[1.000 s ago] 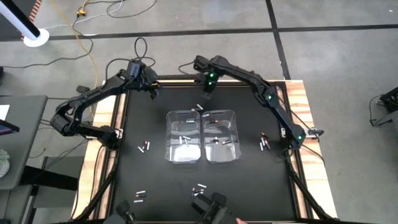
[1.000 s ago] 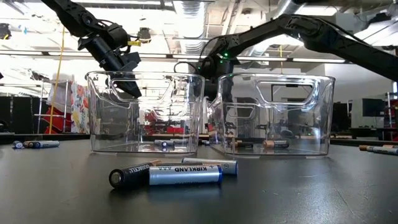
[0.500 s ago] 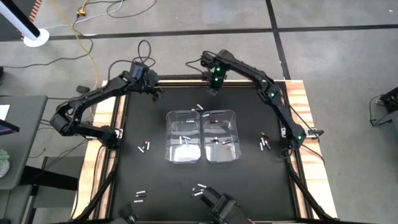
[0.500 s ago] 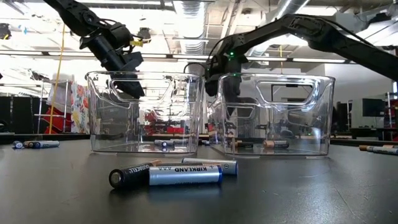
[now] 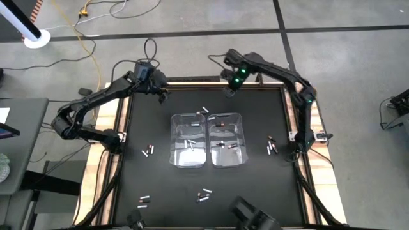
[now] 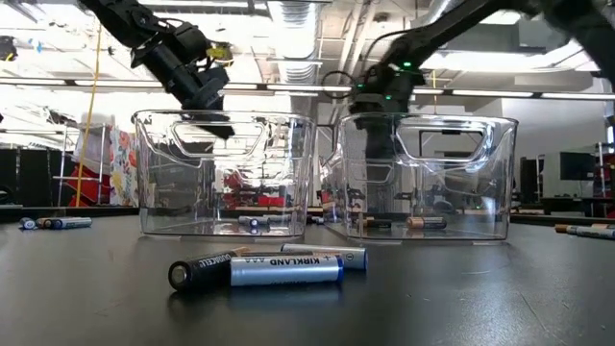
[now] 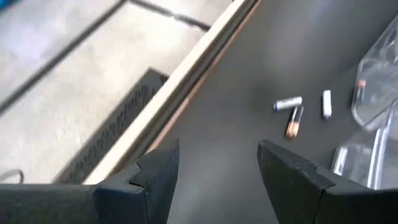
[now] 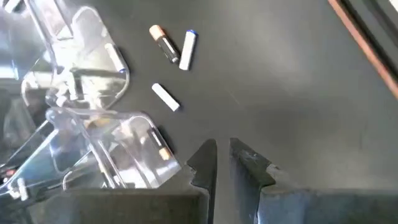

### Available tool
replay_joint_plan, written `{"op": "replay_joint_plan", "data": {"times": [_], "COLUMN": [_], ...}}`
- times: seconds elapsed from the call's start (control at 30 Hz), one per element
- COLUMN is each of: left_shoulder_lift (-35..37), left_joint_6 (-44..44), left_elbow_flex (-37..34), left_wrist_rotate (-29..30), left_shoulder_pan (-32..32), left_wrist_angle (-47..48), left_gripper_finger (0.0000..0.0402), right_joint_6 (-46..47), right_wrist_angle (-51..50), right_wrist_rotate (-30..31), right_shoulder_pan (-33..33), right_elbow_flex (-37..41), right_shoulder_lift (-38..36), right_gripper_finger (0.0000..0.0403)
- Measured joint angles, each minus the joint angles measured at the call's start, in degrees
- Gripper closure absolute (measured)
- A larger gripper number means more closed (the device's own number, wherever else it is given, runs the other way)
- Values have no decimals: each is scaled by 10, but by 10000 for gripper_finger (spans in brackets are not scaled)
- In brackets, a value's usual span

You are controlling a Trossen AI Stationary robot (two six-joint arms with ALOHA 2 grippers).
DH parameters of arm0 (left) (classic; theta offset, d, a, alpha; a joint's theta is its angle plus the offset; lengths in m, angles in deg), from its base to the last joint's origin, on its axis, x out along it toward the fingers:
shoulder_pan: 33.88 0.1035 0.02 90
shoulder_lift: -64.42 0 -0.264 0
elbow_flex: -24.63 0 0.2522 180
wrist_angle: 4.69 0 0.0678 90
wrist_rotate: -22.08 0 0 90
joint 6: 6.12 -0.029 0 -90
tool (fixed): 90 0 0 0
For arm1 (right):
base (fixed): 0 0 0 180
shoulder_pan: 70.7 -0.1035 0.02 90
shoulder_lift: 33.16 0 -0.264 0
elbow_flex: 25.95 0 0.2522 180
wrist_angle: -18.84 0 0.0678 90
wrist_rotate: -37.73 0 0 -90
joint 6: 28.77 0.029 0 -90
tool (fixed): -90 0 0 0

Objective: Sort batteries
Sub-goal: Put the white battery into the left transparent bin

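Low view first: nearest the camera three batteries [image 6: 269, 268] lie flat on the black table [image 6: 480, 298], long axes running across the picture, touching side by side. They look small, hard, smooth and prone to rolling, so I judge a pinch across the mid-barrel best. Behind stand two clear bins [image 5: 208, 139] with sorted cells inside. Farthest, three batteries [image 8: 171, 59] lie loosely by the bins' far side. Above the far edge, left gripper [image 7: 217, 168] hangs spread and empty; right gripper [image 8: 222, 162] is nearly pressed together, holding nothing.

Batteries [image 5: 204, 195] in high view too small to type
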Motion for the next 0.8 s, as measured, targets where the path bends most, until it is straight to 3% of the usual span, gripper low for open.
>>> {"op": "replay_joint_plan", "data": {"times": [0.2, 0.57, 0.8], "left_shoulder_lift": [-92, -341, -457], "left_joint_6": [21, -102, -123], "left_elbow_flex": [113, 440, 554], "left_wrist_rotate": [-3, -8, -5], "left_shoulder_pan": [-12, -65, -103], "left_wrist_angle": [47, 242, 298], "left_gripper_finger": [191, 191, 191], "right_joint_6": [26, 2, 21], "right_wrist_angle": [88, 166, 268], "right_wrist_rotate": [1, 2, 2], "right_shoulder_pan": [1, 5, 25], "right_elbow_flex": [141, 280, 413], "right_shoulder_lift": [-102, -195, -258], "right_gripper_finger": [342, 342, 342]}}
